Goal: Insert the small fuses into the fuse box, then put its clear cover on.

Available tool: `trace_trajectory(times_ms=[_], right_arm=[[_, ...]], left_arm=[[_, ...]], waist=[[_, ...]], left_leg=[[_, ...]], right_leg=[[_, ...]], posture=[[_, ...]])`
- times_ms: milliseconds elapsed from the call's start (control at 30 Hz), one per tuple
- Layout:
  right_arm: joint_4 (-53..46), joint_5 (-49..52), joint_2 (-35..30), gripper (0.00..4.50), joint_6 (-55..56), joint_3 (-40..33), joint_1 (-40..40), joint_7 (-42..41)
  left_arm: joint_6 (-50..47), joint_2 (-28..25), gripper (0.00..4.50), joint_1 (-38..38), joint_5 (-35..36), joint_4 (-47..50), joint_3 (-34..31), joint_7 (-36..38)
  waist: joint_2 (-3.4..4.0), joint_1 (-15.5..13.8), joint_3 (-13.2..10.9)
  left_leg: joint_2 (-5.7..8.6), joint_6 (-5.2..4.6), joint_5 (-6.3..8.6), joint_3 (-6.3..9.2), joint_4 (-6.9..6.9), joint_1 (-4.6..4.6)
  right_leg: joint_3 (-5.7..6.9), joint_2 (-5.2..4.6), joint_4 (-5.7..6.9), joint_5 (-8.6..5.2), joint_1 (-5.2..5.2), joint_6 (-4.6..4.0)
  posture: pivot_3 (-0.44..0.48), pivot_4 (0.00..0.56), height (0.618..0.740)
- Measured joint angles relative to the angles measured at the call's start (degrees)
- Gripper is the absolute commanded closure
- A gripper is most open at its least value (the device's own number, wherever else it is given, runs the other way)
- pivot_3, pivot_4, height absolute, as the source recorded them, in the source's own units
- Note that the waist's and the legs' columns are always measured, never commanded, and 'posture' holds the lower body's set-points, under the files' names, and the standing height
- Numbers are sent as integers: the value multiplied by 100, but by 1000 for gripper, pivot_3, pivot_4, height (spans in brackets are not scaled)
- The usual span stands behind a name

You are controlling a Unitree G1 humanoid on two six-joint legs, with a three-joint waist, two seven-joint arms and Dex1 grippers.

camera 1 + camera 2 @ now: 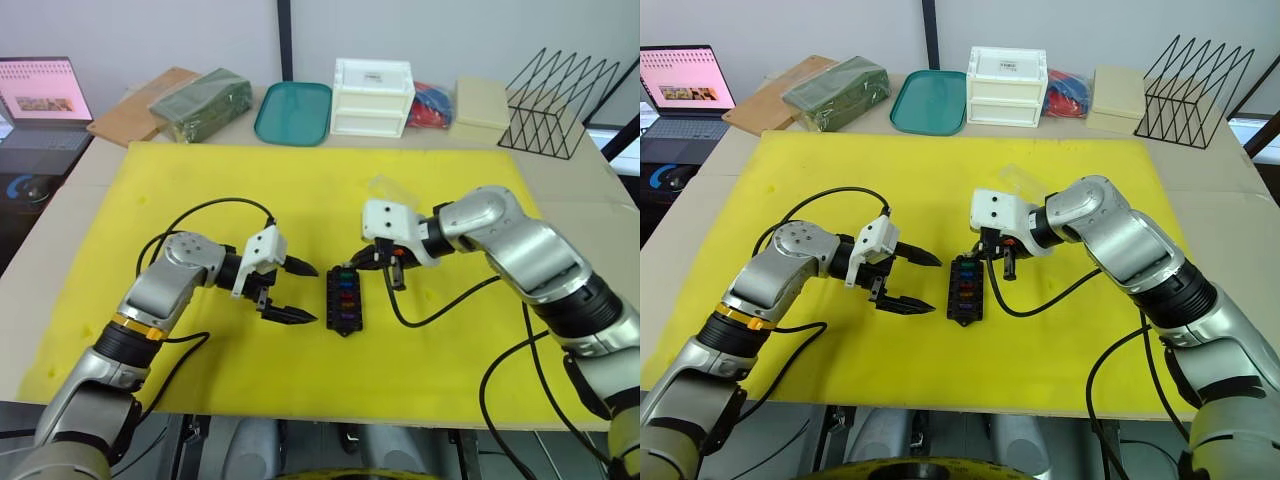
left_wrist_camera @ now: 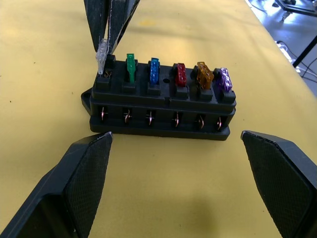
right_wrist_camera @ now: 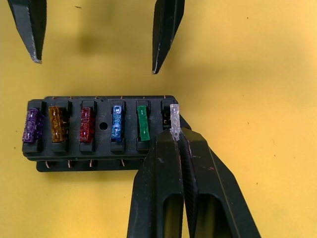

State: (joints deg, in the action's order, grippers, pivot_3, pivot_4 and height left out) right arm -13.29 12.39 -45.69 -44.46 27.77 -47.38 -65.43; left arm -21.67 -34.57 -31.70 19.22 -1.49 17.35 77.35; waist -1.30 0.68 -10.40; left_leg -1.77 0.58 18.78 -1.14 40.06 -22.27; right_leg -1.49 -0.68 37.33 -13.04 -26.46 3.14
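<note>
Now your right gripper [image 3: 174, 135] is pinching a clear fuse [image 3: 174, 118] at the black box's [image 2: 158, 106] end slot, beside five coloured ones; your left gripper [image 1: 297, 292] is gaping empty.

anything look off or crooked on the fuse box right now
Mostly tidy: five coloured fuses sit in a row in the fuse box. The odd one is the clear fuse at the end slot, leaning and standing higher than the rest, pinched in the right gripper. The left gripper is open beside the box.
</note>
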Motion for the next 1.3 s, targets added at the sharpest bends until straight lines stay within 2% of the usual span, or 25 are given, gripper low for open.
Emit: trace_trajectory(times_ms=[500,1300], right_arm=[[9,-87,219,4500,-519,54,-136,-160],[-162,-535,185,4500,-313,287,-205,-322]], left_arm=[[16,35,43,0,-3,0,-1,-29],[98,153,43,6,-112,7,-1,-136]], waist=[[1,3,2],[1,3,4]], left_leg=[[1,0,0,-1,1,6],[1,0,0,0,1,8]], right_leg=[[0,-1,12,0,1,-1],[0,-1,13,0,3,-1]], posture=[[0,150,740],[0,150,740]])
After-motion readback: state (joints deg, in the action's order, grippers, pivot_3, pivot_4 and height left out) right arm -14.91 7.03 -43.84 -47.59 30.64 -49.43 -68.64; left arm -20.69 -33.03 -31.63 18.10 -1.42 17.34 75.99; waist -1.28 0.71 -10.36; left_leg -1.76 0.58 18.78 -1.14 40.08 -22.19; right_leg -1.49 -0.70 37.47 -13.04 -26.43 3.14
